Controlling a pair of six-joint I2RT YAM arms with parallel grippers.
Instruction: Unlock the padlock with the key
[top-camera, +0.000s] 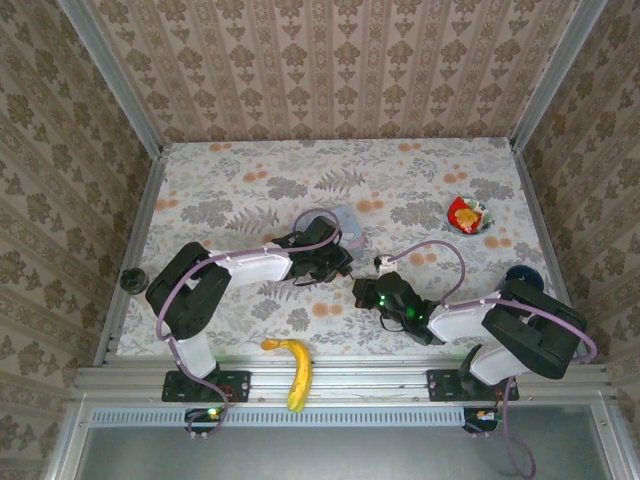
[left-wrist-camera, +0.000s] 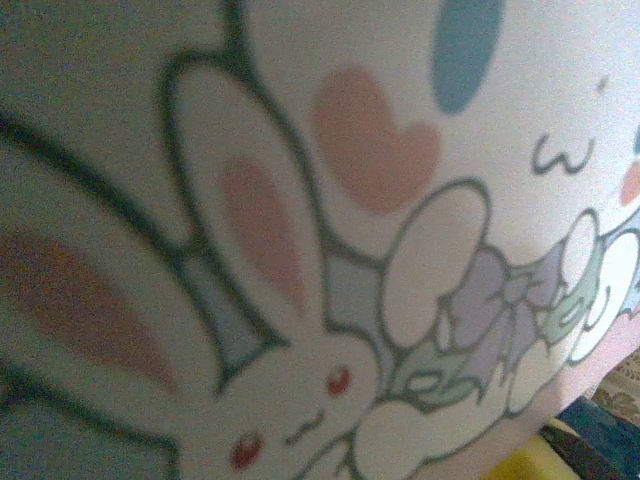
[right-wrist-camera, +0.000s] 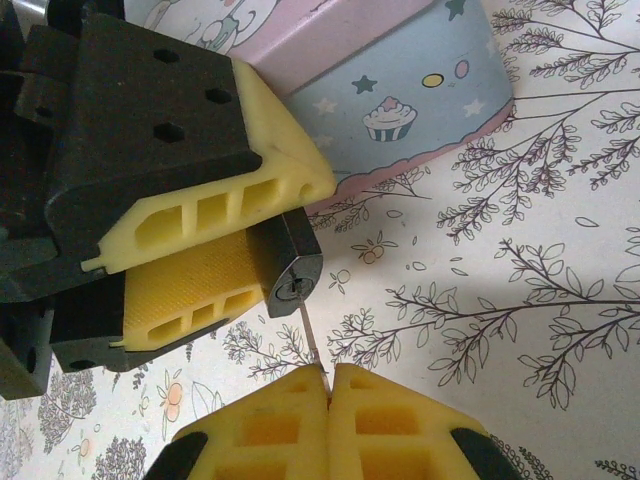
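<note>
The padlock (right-wrist-camera: 296, 268), a small black block with a silvery keyhole face, sits clamped between the yellow fingers of my left gripper (right-wrist-camera: 285, 235), right beside the pale blue cartoon tin (right-wrist-camera: 420, 100). My right gripper (right-wrist-camera: 328, 375) is shut on the key (right-wrist-camera: 311, 335). The key's thin blade runs up from the fingertips, and its tip is at the keyhole. From above, the left gripper (top-camera: 340, 265) and right gripper (top-camera: 362, 290) meet near the table's middle, just in front of the tin (top-camera: 346, 220). In the left wrist view the tin's rabbit print (left-wrist-camera: 320, 300) is pressed close to the camera.
A banana (top-camera: 295, 370) lies at the near edge between the arm bases. A small bowl with red and yellow contents (top-camera: 468, 215) stands at the right. A dark blue object (top-camera: 521, 275) sits by the right arm, and a black knob (top-camera: 131, 280) by the left rail.
</note>
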